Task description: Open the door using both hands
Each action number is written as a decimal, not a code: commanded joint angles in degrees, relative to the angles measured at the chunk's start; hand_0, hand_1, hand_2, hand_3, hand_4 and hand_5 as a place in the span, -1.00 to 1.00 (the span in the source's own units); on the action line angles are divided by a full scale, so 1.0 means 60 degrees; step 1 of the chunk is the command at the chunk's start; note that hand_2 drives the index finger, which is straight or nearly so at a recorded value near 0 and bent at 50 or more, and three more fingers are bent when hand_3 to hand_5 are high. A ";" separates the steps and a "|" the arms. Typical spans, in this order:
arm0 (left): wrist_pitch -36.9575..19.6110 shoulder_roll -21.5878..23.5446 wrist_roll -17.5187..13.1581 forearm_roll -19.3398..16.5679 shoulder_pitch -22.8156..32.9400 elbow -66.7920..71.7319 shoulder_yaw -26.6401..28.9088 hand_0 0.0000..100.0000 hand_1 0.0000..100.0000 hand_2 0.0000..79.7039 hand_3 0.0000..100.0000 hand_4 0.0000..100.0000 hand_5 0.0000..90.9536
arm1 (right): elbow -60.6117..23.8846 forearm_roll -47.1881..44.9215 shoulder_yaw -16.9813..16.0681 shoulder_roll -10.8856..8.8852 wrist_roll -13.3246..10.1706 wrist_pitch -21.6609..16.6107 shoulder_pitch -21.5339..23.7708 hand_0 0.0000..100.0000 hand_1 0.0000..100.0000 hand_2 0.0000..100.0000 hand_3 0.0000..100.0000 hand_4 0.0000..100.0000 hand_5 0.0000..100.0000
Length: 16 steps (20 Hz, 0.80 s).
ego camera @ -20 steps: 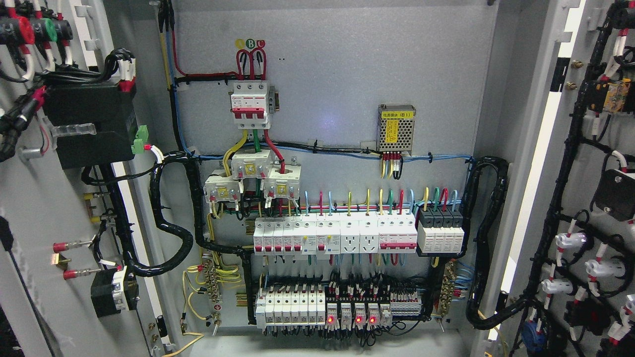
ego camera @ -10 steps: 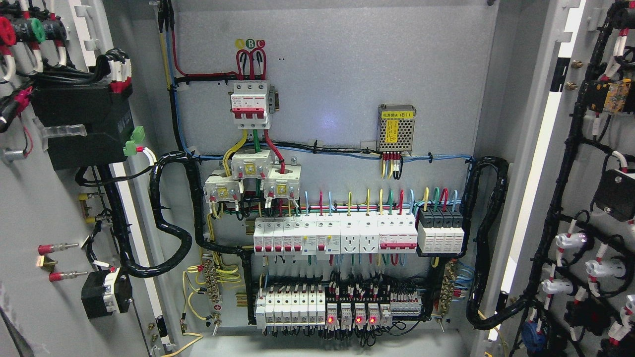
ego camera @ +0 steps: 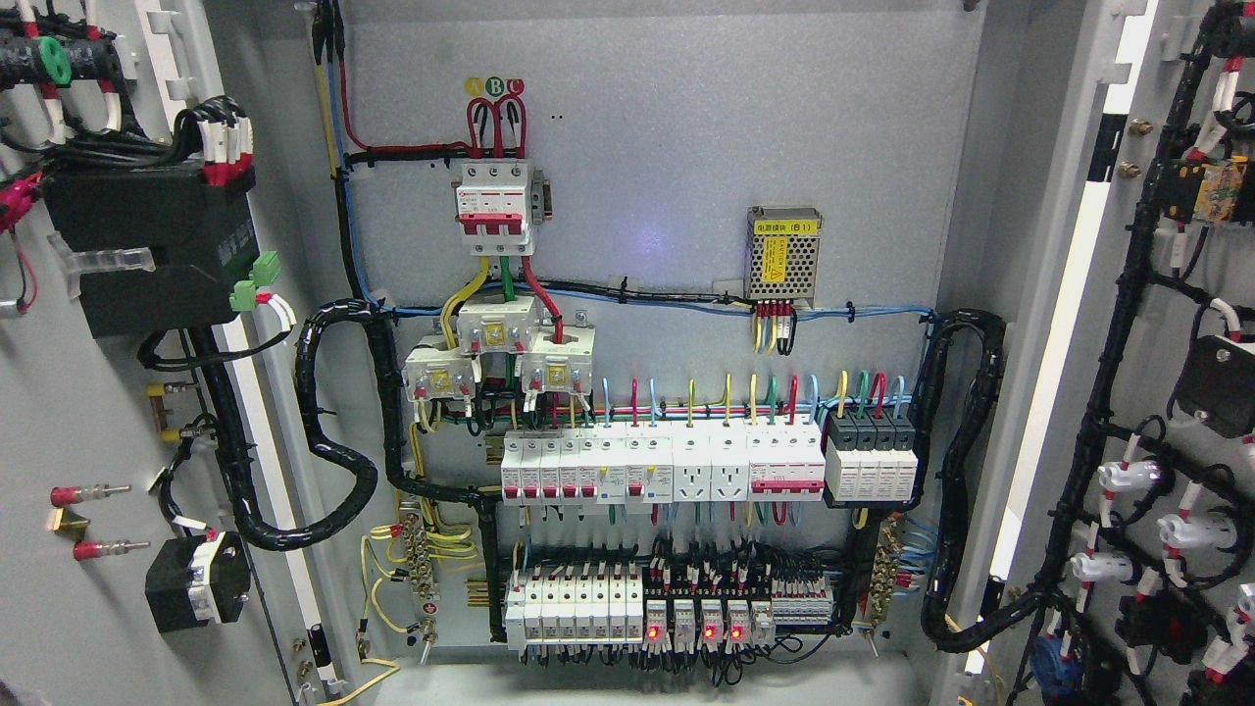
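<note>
Head view. Electrical cabinet, both doors standing wide open. Left door [ego camera: 69, 412] is lying at the left edge, its inner face showing a black module [ego camera: 147, 245], wiring and a small black switch block [ego camera: 194, 580]. Right door [ego camera: 1186, 373] is sitting at the far right, carrying black cable runs and white connectors [ego camera: 1128, 478].

Hands: neither robot hand nor arm is showing, so the state of the fingers cannot be told.

Step in hand, as a judgement: the opening is looking close to finished. To complete it well, each door should be swinging outward evenly about its hinge, with the looped black harness [ego camera: 338, 422] and the right-side harness [ego camera: 966, 471] kept free of strain.

Surface and room: grey back panel [ego camera: 667, 127] is carrying a red-and-white main breaker [ego camera: 495, 208], a perforated power supply [ego camera: 782, 253], a row of white breakers [ego camera: 662, 469] and lower relays with red lamps [ego camera: 691, 632] glowing. No table or room beyond the cabinet is showing.
</note>
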 commanded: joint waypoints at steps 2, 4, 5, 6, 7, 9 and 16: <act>0.0002 -0.0002 -0.0002 -0.0001 0.0003 -0.0015 -0.0010 -1.00 -1.00 -1.00 -1.00 -1.00 -1.00 | 0.0105 -0.0024 -0.0681 -0.0019 0.0020 -0.0040 0.0153 -0.62 -1.00 -1.00 -1.00 -1.00 -1.00; 0.0002 -0.0002 -0.0002 -0.0001 0.0003 -0.0015 0.0005 -1.00 -1.00 -1.00 -1.00 -1.00 -1.00 | 0.0120 -0.0024 -0.1282 -0.0107 0.0035 -0.0041 0.0255 -0.62 -1.00 -1.00 -1.00 -1.00 -1.00; 0.0002 -0.0002 -0.0002 -0.0001 -0.0011 -0.0015 -0.0010 -1.00 -1.00 -1.00 -1.00 -1.00 -1.00 | 0.0134 -0.0024 -0.1531 -0.0194 0.0035 -0.0041 0.0256 -0.62 -1.00 -1.00 -1.00 -1.00 -1.00; 0.0002 -0.0002 -0.0002 -0.0001 0.0003 -0.0015 -0.0010 -1.00 -1.00 -1.00 -1.00 -1.00 -1.00 | 0.0134 -0.0024 -0.1751 -0.0355 0.0021 -0.0055 0.0285 -0.62 -1.00 -1.00 -1.00 -1.00 -1.00; 0.0002 -0.0002 -0.0002 -0.0001 0.0003 -0.0015 -0.0010 -1.00 -1.00 -1.00 -1.00 -1.00 -1.00 | 0.0134 -0.0024 -0.1985 -0.0516 0.0035 -0.0070 0.0372 -0.62 -1.00 -1.00 -1.00 -1.00 -1.00; 0.0002 -0.0002 -0.0002 -0.0001 0.0003 -0.0015 -0.0010 -1.00 -1.00 -1.00 -1.00 -1.00 -1.00 | 0.0076 -0.0082 -0.2425 -0.0634 0.0035 -0.0085 0.0592 -0.62 -1.00 -1.00 -1.00 -1.00 -1.00; 0.0002 0.0013 -0.0002 -0.0001 0.0003 -0.0015 -0.0010 -1.00 -1.00 -1.00 -1.00 -1.00 -1.00 | -0.0947 -0.0038 -0.3393 -0.1029 -0.0009 -0.0594 0.1557 -0.62 -1.00 -1.00 -1.00 -1.00 -1.00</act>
